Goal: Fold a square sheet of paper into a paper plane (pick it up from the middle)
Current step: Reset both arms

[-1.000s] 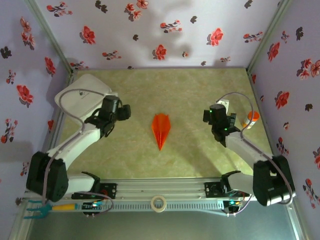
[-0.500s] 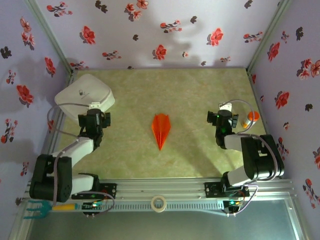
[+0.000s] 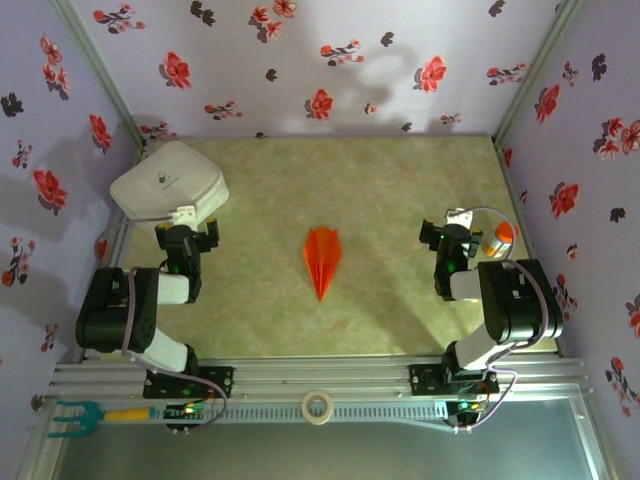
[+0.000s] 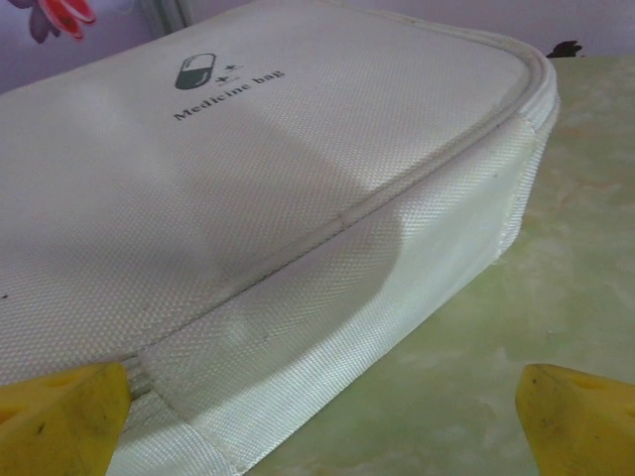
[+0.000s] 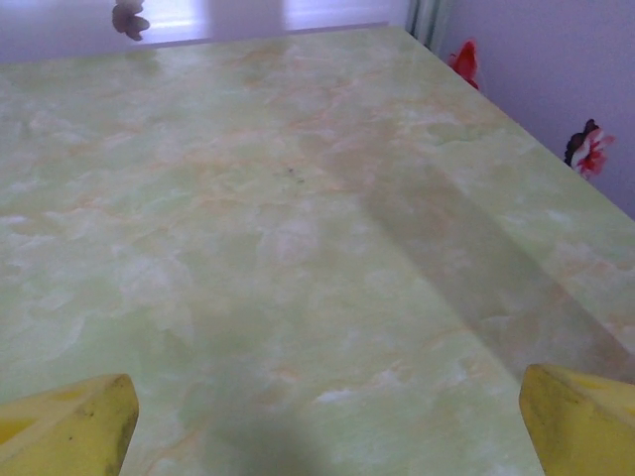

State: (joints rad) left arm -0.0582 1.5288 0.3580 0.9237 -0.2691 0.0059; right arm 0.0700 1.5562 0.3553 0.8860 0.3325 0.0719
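Pulled both arms back since a second ago: left arm (image 3: 140,310) now folded at lower left, right arm (image 3: 515,305) folded at lower right, wrists drawn off the middle toward the side edges. No change to paper plane (image 3: 322,258): same spot, centre of frame on bench (image 3: 390,180), tip pointing to bottom edge, wide end up, centre crease and layered flaps visible. Reads as a finished dart let go and left lying flat; task judged done or at its very end, nothing obvious left to fold.

Left jaws spread wide and empty: yellow fingertips (image 4: 60,416) at both bottom corners of left wrist view, facing white medicine bag (image 4: 248,198) close ahead, at upper left of overhead frame. Right jaws spread wide too, empty: yellow fingertips (image 5: 64,426) at bottom corners of right wrist view, bare bench ahead. Plane well apart from both jaws, roughly midway between them, touching neither.

Orange-capped bottle (image 3: 497,238) just right of right wrist, not the task's thing. Tape roll (image 3: 318,407) on rail at bottom centre.
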